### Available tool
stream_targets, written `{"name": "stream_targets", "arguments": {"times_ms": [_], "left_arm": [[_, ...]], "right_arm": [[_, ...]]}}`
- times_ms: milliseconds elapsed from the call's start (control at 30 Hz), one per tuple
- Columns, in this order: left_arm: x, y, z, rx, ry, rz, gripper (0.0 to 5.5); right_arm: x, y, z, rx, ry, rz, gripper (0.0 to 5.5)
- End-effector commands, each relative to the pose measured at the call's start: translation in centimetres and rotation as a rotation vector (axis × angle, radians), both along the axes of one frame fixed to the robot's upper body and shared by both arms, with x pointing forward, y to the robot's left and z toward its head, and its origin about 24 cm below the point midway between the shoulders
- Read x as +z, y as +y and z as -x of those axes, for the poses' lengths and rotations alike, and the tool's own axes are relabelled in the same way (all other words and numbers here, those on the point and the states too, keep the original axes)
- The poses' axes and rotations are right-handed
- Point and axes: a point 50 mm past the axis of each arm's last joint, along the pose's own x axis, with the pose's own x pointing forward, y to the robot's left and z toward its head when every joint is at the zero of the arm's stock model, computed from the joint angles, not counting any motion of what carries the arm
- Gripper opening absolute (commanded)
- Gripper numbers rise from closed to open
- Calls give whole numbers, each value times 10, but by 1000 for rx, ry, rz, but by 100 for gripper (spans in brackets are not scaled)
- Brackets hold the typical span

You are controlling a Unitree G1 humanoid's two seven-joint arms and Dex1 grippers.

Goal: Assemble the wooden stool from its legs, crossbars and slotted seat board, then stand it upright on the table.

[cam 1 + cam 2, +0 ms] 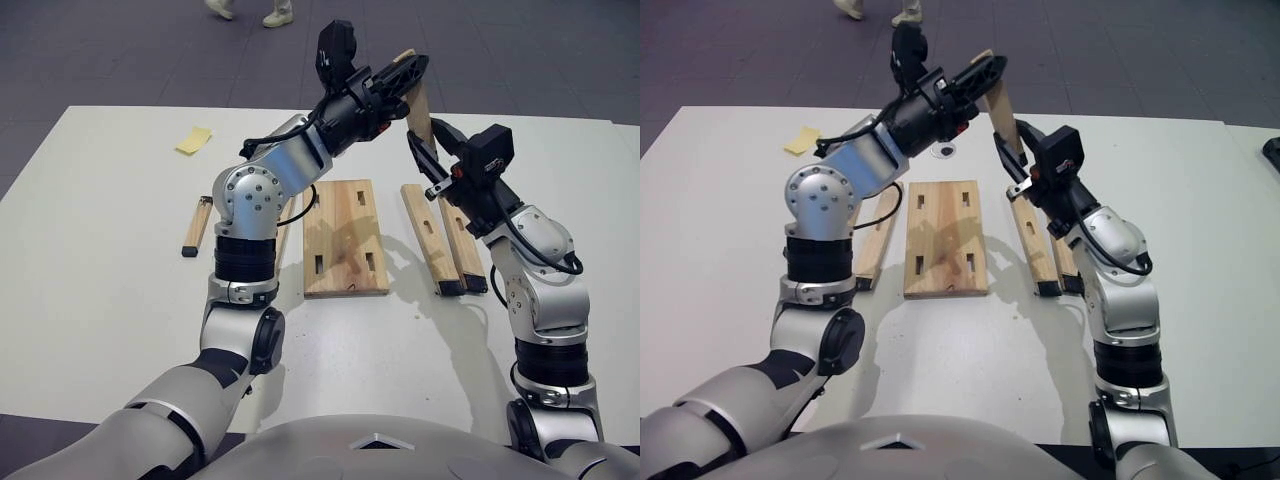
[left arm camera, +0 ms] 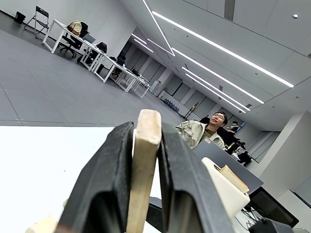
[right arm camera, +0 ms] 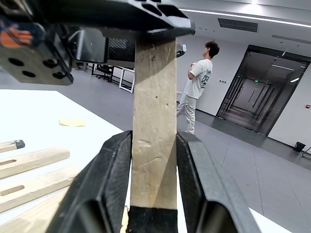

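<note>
A wooden leg [image 1: 418, 100] is held in the air above the table's far side, tilted, with both grippers on it. My left gripper [image 1: 408, 68] is shut on its upper end, and the wood shows between the black fingers [image 2: 109, 179]. My right gripper [image 1: 424, 145] is shut on the lower end of the same leg [image 3: 154, 126], just above its black foot. The slotted seat board [image 1: 345, 236] lies flat mid-table. Two slotted legs [image 1: 428, 238] lie side by side to its right. A short bar with a black tip [image 1: 196, 225] lies to the left.
More wooden bars [image 1: 876, 245] lie partly under my left arm, beside the board. A yellow note [image 1: 195, 139] sits at the far left of the white table [image 1: 100, 300]. The table's near part in front of the board is bare.
</note>
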Motion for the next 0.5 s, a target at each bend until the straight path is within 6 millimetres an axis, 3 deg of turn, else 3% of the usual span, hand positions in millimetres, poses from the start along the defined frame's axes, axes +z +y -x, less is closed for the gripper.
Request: {"name": "stream_targets", "arguments": {"times_ms": [33, 133, 167, 367, 433, 500], "left_arm": [[2, -13, 6, -34, -40, -15, 51], [0, -13, 5, -16, -61, -37, 46], [0, -13, 5, -4, -69, -44, 46], [-1, -2, 0, 104, -129, -70, 41], [3, 10, -4, 197, -172, -80, 41], [14, 38, -10, 356, -232, -69, 41]], "right_arm": [[-3, 1, -1, -4, 20, 13, 130], [-8, 1, -2, -14, 49, 25, 130], [-11, 0, -3, -22, 67, 30, 167], [-42, -13, -14, -174, 210, 111, 268], [-54, -22, -13, -224, 264, 139, 304], [-65, -34, -8, -294, 289, 202, 328]]}}
